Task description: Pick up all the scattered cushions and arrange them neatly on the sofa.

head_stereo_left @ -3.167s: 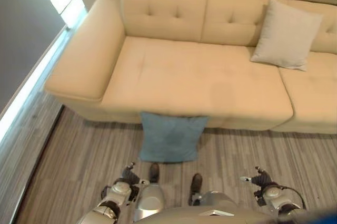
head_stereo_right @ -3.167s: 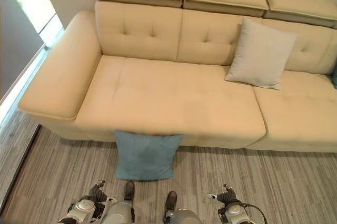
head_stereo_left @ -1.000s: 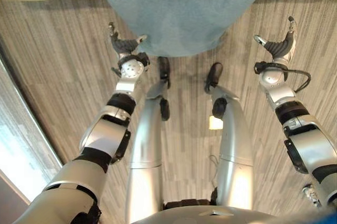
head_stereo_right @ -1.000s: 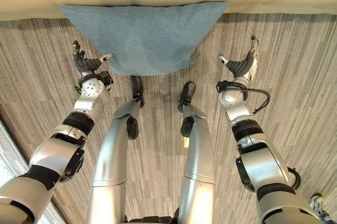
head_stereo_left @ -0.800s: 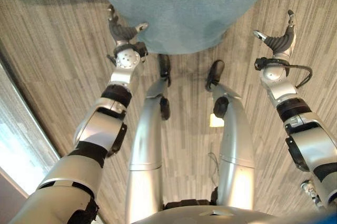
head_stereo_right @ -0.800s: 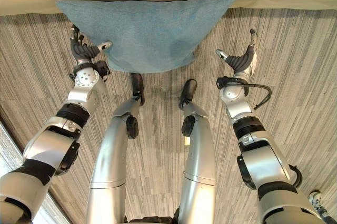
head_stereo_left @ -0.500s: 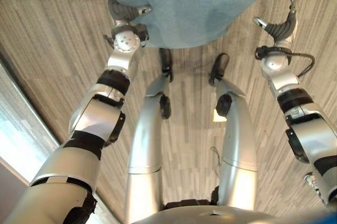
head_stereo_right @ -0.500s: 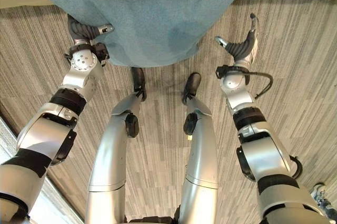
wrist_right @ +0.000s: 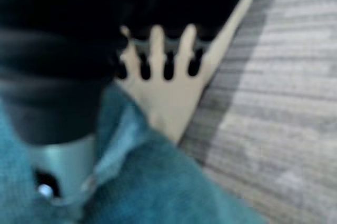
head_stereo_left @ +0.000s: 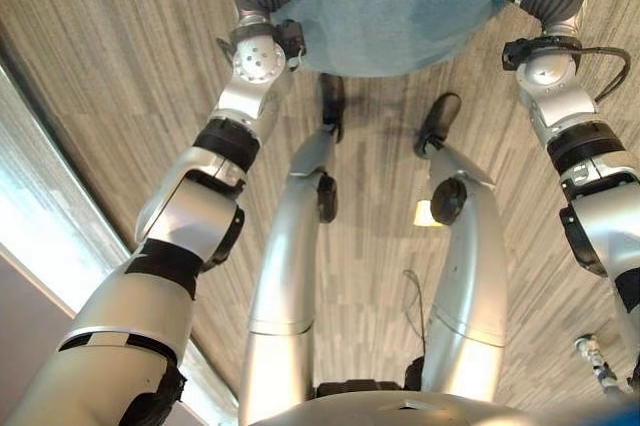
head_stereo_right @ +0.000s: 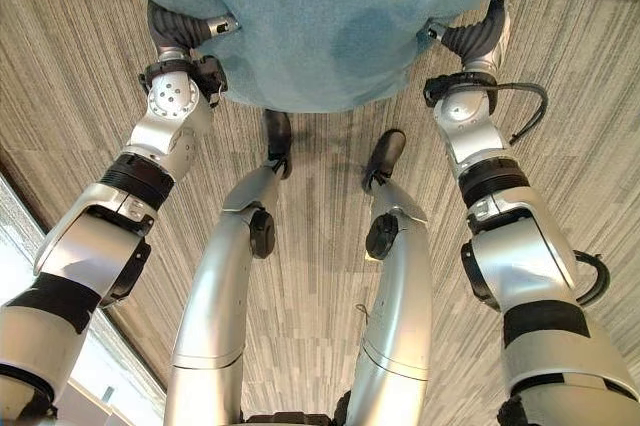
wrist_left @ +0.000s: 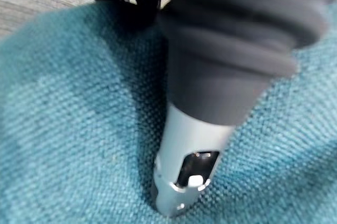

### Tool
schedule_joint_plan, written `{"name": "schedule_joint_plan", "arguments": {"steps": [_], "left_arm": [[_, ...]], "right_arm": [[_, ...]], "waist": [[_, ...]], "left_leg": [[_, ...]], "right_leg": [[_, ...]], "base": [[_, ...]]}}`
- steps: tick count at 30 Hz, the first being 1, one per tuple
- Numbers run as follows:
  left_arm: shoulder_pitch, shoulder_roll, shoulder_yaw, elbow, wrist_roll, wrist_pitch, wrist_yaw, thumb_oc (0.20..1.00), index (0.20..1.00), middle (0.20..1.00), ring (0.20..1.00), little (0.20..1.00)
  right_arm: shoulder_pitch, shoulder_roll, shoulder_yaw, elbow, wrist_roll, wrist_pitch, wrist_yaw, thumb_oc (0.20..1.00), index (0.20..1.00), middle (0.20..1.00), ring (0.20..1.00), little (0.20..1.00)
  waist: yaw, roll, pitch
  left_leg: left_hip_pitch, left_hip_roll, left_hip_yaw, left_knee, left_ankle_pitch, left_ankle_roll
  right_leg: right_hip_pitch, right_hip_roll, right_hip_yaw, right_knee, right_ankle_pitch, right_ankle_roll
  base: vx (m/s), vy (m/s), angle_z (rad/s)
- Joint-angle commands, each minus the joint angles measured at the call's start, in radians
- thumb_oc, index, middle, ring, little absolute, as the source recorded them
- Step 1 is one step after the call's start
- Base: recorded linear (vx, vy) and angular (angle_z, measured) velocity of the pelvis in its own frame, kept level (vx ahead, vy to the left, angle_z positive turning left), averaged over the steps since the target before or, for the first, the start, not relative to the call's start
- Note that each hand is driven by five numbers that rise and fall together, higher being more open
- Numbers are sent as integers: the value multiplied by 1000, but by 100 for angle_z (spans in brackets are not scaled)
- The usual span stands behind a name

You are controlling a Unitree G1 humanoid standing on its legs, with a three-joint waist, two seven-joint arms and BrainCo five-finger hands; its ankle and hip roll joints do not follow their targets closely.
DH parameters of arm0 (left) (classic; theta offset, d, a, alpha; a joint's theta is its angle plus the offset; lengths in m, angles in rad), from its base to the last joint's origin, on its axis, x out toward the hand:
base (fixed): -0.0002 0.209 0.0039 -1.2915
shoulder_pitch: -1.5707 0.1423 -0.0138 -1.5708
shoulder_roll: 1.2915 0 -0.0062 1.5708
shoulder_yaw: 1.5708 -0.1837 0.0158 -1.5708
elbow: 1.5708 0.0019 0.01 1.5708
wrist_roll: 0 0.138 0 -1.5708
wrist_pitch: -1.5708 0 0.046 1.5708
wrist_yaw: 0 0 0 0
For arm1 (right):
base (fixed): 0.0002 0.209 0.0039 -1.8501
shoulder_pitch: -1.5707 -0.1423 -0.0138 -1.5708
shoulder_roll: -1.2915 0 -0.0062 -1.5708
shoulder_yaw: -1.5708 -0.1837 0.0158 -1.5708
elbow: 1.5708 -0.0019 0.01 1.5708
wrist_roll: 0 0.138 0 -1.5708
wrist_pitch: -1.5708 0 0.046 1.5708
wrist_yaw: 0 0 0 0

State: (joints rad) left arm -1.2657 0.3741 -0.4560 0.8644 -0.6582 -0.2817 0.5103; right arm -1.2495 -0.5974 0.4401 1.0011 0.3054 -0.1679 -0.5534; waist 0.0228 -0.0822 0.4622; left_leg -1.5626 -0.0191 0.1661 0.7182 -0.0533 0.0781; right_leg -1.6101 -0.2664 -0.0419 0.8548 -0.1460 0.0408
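Both hands, left (head_stereo_right: 185, 31) and right (head_stereo_right: 470, 36), have closed in on the cushion's (head_stereo_right: 320, 16) floor-side edges; grip unclear, lift imminent.

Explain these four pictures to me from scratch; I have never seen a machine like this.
This is a humanoid robot, bending down and filmed by its own cameras. The two wide pictures come from the two eyes in its head, looking down past its silver arms at a grey striped floor. The two close-ups come from a camera on each wrist. On the floor, against the front of a beige sofa, lies a teal cushion. The left robot hand is at one side of it and the right robot hand at the other, thumbs on the fabric. The fingers are hidden by the cushion, so a firm grip cannot be confirmed.
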Motion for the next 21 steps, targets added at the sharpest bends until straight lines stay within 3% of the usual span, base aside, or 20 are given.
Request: {"name": "schedule_joint_plan", "arguments": {"steps": [1, 8, 13, 21], "left_arm": [[-4, -79, -13, -29, -13, -50, -46, 1000, 1000, 1000, 1000, 1000], [-25, -118, -29, -67, -72, -76, -70, 1000, 1000, 1000, 1000, 1000], [-32, -145, -35, -100, -148, -99, -118, 1000, 1000, 1000, 1000, 1000], [-34, -175, -45, -153, -208, -125, -152, 1000, 1000, 1000, 1000, 1000]], "right_arm": [[-31, 45, 75, -17, 52, -82, 30, 1000, 1000, 1000, 1000, 1000], [-106, 106, 128, -46, 159, -120, 105, 1000, 1000, 1000, 1000, 1000], [-123, 213, 198, -48, 314, -127, 254, 1000, 1000, 1000, 1000, 1000], [-117, 277, 258, -39, 328, -112, 320, 1000, 1000, 1000, 1000, 1000]], "waist": [[-31, 72, -99], [-11, 79, -84], [0, 79, -75], [5, 80, -81]], "left_leg": [[-5, -46, -155, 51, -95, -65], [-7, -51, -160, 66, -93, -69], [-7, -52, -167, 81, -85, -79], [-7, -59, -166, 93, -80, -82]], "right_leg": [[42, 17, 69, 29, -9, 87], [41, 15, 67, 49, -13, 84], [40, 15, 72, 61, -11, 80], [40, 17, 71, 72, -9, 76]], "base": [[0, 0, 0], [3, 1, 1], [0, 0, 0], [0, 0, 0]]}}
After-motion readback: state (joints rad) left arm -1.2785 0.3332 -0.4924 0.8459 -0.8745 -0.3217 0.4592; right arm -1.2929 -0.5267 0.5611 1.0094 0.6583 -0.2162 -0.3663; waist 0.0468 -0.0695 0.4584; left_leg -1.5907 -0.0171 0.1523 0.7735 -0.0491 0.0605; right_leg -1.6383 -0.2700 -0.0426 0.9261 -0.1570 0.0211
